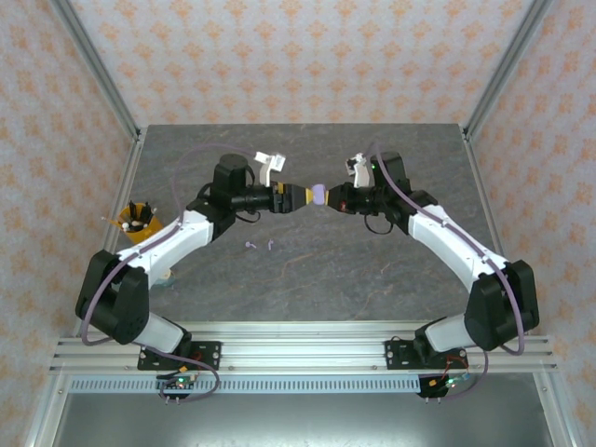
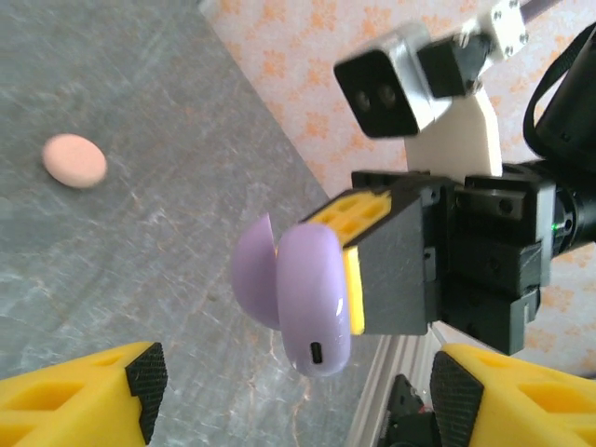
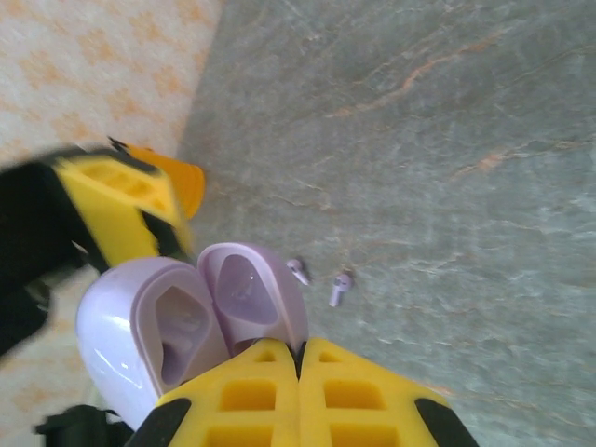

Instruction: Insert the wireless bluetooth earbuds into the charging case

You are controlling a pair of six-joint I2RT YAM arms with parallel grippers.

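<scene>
**Top external: open case in the right gripper, earbuds loose on the table**

Two lilac earbuds lie side by side, not touching, on the grey table. They are a little left of centre and nearer than the grippers. In the right wrist view they rest on the stone just past the case.

The lilac case hangs above the middle of the table. It is hinged open and its two wells are bare. The right gripper holds it from the right, its yellow fingers pressed together on the case's edge.

The left gripper faces the case from the left. In the left wrist view its fingers are spread wide to either side of the case and are not touching it.

A pink oval lies on the table, well apart from the case. An orange cup stands at the table's left edge.
</scene>
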